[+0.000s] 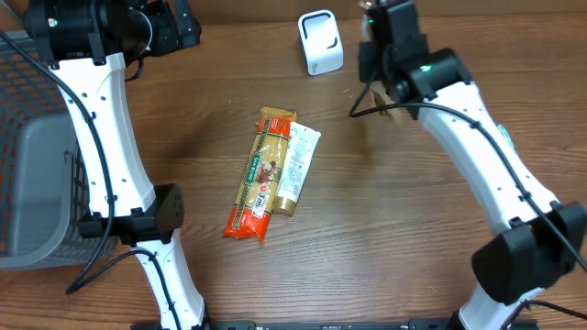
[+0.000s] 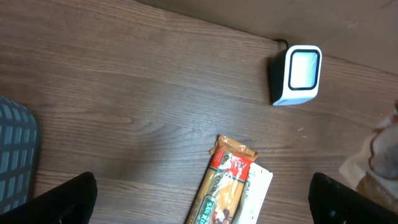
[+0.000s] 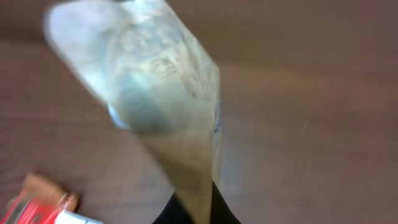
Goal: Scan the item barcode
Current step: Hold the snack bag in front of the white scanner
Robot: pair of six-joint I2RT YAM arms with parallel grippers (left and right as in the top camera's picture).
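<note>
Judged as the presenting step: pinching a pale, see-through pouch [image 3: 161,93] by its lower edge with the right fingers [image 3: 225,215], pressed together on it; holding it above the worktop [image 1: 385,211], near the scanner [image 1: 320,41] and off to its right, apart from it; no barcode to be made out in any view, so cannot tell which face carries it. Keeping the left fingers [image 2: 68,199] spread wide and empty, hovering over the far left of the worktop.

Next, most likely: carrying the pouch leftward until squarely before the scanner's window, turning the wrist to face the printed side toward it, holding steady; calls for care with a limp, glossy film, apt to flop or glare and spoil the read; calls also for clearance from the scanner body, probably easy to knock over.

From overhead: seeing both arms in part, a long orange packet [image 1: 261,174] and a white tube [image 1: 295,170] lying side by side and touching mid-worktop, a grey basket [image 1: 27,165] at the left edge; seeing little of the pouch, mostly hidden under the right arm. From the right wrist: seeing the pouch close and blurred, the pinch itself, one corner of the packet; missing all but an edge of the scanner. From the left wrist: seeing the scanner's pale window face-on, the tops of packet and tube, a sliver of pouch at the right edge.
</note>
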